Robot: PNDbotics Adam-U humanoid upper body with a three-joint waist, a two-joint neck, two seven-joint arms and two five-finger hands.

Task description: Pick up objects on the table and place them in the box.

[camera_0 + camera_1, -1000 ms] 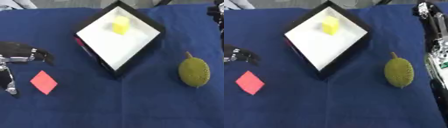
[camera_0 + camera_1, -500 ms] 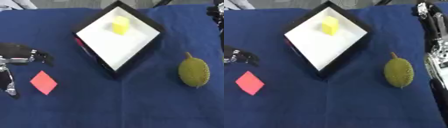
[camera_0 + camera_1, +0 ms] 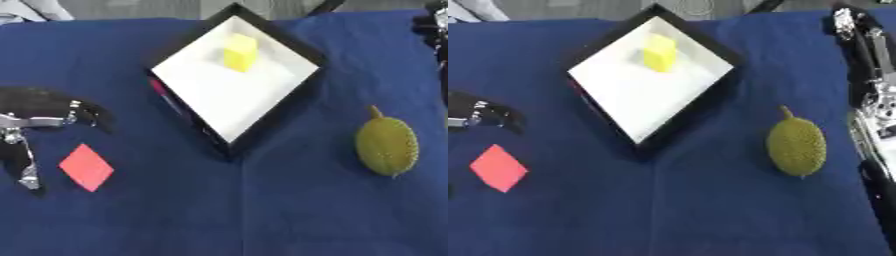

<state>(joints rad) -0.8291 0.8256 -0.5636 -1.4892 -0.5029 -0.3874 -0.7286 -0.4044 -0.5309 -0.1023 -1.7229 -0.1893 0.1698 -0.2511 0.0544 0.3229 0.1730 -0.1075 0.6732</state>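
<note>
**A:** Blue cloth [image 3: 262, 210] covers the whole counter, a few soft creases, one running down from the box corner. Beyond the far edge only a grey strip of floor and a bit of pale fabric at the top left corner. Room otherwise not visible.

**B:** Box?

**A:** Black box [image 3: 302, 47] with white inside, turned like a diamond, upper middle of the cloth. Yellow block [image 3: 240, 52] sits inside it, toward the far corner. Thin pink-red strip along the outer left wall of the box, can't make out what it is.

**B:** What's still outside?

**A:** Two things. Red block at lower left, well apart from the box. Green spiky durian-like fruit [image 3: 796, 145] at right, stem pointing away from the robot, lying on the cloth, nothing touching it.

**B:** Hands?

**A:** Left hand [image 3: 35, 120] at the left edge, just above and beside the red block, not touching it. Fingers [image 3: 24, 162] point rightward, relaxed and apart, holding nothing. Right hand [image 3: 872, 75] along the right edge, near the fruit but apart from it; can't tell how its fingers stand.

**B:** Any labels or text?

**A:** None readable on box, block or cloth.
</note>
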